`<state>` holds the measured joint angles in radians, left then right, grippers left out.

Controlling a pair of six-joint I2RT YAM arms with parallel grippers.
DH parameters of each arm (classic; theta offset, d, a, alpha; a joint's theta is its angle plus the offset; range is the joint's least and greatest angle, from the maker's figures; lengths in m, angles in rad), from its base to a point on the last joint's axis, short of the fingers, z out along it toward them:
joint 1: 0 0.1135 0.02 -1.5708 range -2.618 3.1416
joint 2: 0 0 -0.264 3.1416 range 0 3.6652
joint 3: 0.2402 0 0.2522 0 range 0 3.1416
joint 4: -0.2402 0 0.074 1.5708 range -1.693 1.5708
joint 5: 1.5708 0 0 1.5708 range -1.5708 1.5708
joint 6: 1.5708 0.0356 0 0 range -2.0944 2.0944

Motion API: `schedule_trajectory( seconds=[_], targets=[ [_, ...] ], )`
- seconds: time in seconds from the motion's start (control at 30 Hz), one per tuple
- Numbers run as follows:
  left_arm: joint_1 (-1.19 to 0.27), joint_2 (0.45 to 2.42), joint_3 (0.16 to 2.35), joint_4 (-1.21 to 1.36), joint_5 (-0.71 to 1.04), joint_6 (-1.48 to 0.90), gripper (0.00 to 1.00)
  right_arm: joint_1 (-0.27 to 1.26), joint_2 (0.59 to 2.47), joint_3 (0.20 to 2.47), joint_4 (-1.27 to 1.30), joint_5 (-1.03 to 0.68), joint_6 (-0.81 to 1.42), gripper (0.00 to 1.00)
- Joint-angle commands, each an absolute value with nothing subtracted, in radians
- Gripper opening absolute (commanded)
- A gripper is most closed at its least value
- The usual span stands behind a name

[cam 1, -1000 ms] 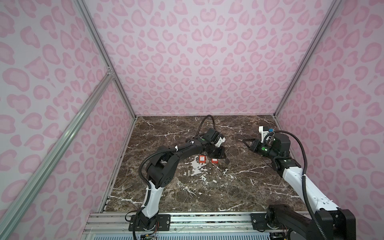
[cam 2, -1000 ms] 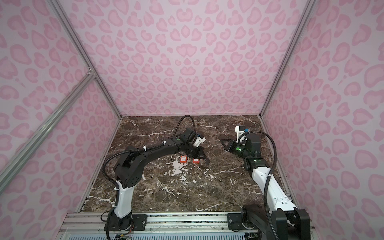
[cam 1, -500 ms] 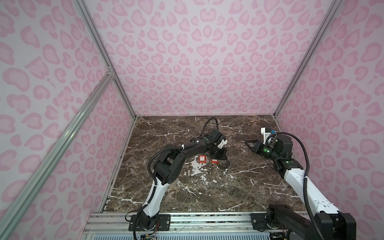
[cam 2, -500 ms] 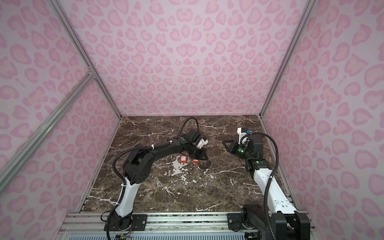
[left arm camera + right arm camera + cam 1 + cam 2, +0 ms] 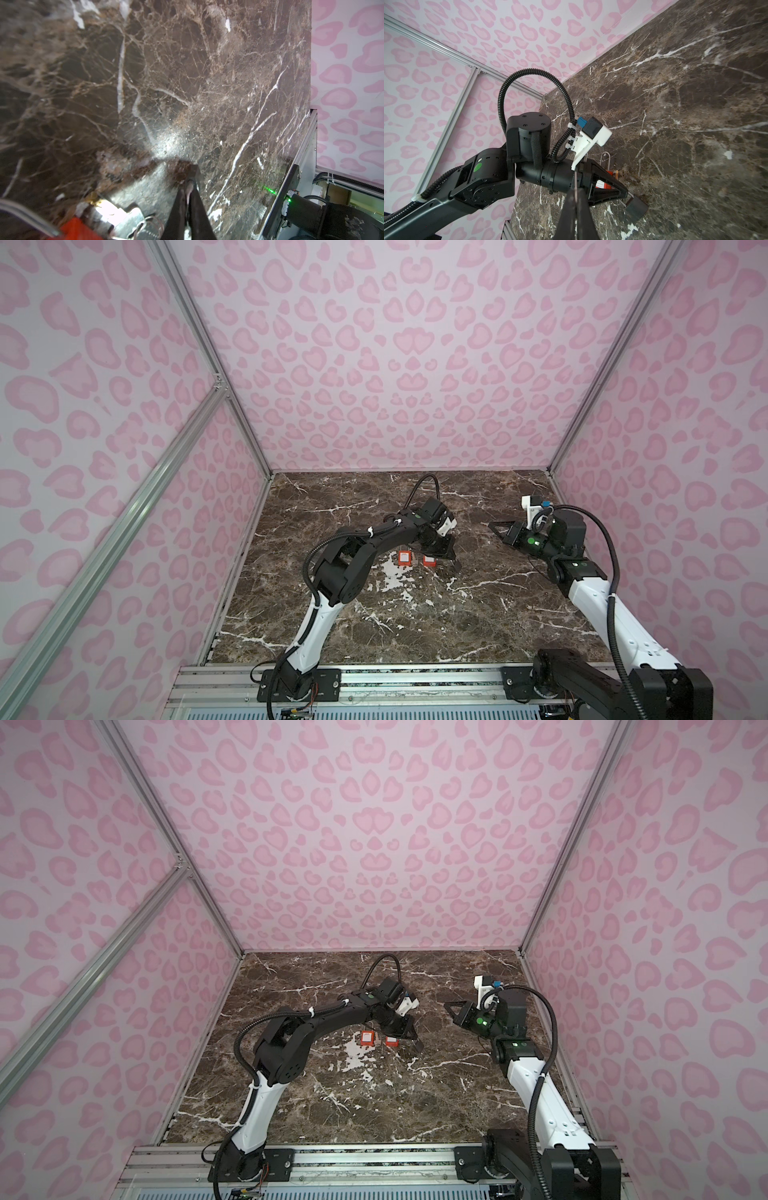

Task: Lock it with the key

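Two small red padlocks lie side by side mid-table in both top views, one (image 5: 405, 558) (image 5: 367, 1038) left of the other (image 5: 429, 561) (image 5: 391, 1041). My left gripper (image 5: 454, 563) (image 5: 417, 1043) (image 5: 190, 182) is low over the marble just right of them. Its jaws are pressed together on a key whose dark head (image 5: 636, 207) sticks out past the tips. In the left wrist view a red padlock (image 5: 76, 228) and a ring of keys (image 5: 149, 224) lie beside the fingers. My right gripper (image 5: 492, 524) (image 5: 448, 1006) (image 5: 576, 199) hovers shut and empty to the right, pointing at the left one.
The brown marble table (image 5: 415, 635) is walled in by pink patterned panels on three sides. A metal rail (image 5: 374, 680) runs along the front edge and carries both arm bases. A padlock's silver shackle (image 5: 605, 160) shows behind the left gripper.
The left arm's elbow has swung to the right, and its gripper tip has slid a little forward and right of the padlocks. The right gripper has barely moved.
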<state>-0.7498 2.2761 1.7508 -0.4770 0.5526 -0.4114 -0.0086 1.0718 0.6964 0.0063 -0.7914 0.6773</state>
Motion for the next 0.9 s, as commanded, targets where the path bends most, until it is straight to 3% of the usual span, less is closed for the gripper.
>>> schedule_trajectory(
  seconds=[0.0,0.33,0.87],
  targets=[
    [-0.746,2.296,1.774,-0.499,0.545,-0.393,0.15,-0.009,1.075,0.690,0.016,-0.808,0.669,0.00],
    [-0.744,2.345,1.821,-0.504,0.568,-0.400,0.25,-0.010,1.083,0.693,0.017,-0.816,0.671,0.00],
    [-0.739,2.428,1.933,-0.496,0.604,-0.429,0.28,-0.017,1.062,0.672,0.008,-0.817,0.675,0.00]
  ],
)
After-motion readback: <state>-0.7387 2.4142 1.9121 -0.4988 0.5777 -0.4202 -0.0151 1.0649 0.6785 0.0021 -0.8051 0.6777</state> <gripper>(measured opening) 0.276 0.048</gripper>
